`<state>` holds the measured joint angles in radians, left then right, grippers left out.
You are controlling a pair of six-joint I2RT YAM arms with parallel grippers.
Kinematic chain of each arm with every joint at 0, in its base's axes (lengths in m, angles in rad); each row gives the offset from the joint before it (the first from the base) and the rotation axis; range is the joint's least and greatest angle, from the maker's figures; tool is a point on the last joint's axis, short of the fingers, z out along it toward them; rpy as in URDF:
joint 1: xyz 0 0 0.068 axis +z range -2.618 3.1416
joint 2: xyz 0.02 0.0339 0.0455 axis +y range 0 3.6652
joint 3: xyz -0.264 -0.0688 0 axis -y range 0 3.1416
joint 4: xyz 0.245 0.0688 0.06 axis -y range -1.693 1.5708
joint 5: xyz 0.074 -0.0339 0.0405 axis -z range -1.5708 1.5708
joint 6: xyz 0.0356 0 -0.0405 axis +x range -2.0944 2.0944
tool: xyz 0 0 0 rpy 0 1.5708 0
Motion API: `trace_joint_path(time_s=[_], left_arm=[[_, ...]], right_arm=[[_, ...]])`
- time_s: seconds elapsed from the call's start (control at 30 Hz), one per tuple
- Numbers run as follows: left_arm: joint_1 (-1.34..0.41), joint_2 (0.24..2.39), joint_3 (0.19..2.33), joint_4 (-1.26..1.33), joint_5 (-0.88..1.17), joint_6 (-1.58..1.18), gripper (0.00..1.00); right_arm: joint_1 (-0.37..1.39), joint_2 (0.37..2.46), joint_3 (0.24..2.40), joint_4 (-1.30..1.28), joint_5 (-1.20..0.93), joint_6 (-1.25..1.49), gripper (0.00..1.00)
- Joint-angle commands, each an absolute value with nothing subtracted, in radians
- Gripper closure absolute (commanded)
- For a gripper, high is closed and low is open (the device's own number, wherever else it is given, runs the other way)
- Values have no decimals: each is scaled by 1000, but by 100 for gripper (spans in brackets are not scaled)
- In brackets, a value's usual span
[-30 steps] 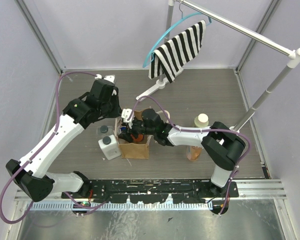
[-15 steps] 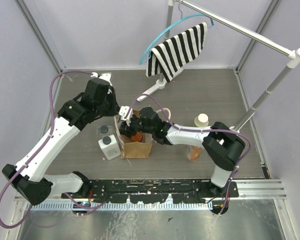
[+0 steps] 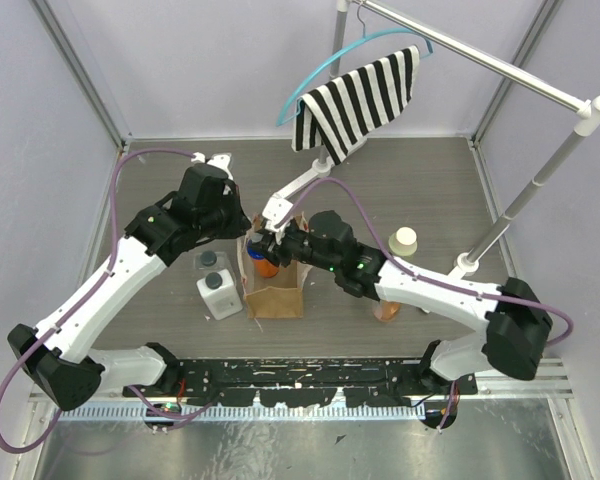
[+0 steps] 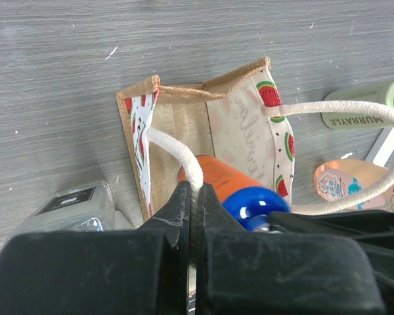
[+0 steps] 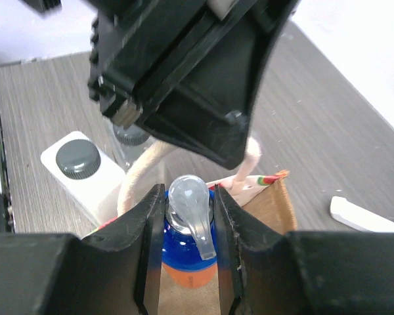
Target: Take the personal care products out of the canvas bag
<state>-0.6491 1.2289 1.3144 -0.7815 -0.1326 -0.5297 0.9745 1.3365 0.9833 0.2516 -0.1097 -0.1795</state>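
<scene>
The grey wood table (image 3: pixel 430 190) is the biggest thing. A metal rack (image 3: pixel 500 62) stands over it, from the right edge to the far edge. A striped cloth (image 3: pixel 365 95) hangs from the rack on a blue hanger (image 3: pixel 302 98).

The left arm (image 3: pixel 110 290) comes in from the near left corner. The right arm (image 3: pixel 430 290) comes in from the near edge on the right. Both meet over the canvas bag (image 3: pixel 277 292).

The bag stands up a bit left of the middle of the table, toward the near edge. Its mouth is open.

The left gripper (image 4: pixel 194 190) has its fingers pressed together on one cream handle (image 4: pixel 177 154) of the bag.

The orange bottle (image 4: pixel 213 174) is in the bag, and its top pokes out of the mouth. The right gripper (image 5: pixel 188 197) has a finger on each side of the blue cap (image 5: pixel 187 243) and pinches it.

The cream bottle (image 3: pixel 404 240) stands in the right half of the table, well apart from the bag. The pink bottle (image 3: pixel 387 308) is closer to the near edge, partly hidden under the right arm. The white bottle (image 3: pixel 218 293) with its dark cap stands just beside the bag, on the side toward the left edge.
</scene>
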Motion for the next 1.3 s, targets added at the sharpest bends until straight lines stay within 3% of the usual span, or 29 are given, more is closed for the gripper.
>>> trace_joint_path(time_s=[0.0,0.53,1.0,1.27], left_arm=[[-651,1203,1292,-741,-124,-545,99],[-652,1171,1203,-719,-120,-572,93],[-651,1138,1132,-709,-113,-578,93],[-652,1145,1121,-697,-61,-582,90]], right_arm=[[974,1236,1014,334,-12,-162,99],[953,1042,1080,304,326,-283,99],[785,1007,1095,297,364,-290,99],[660,1004,883,407,338,-163,99]])
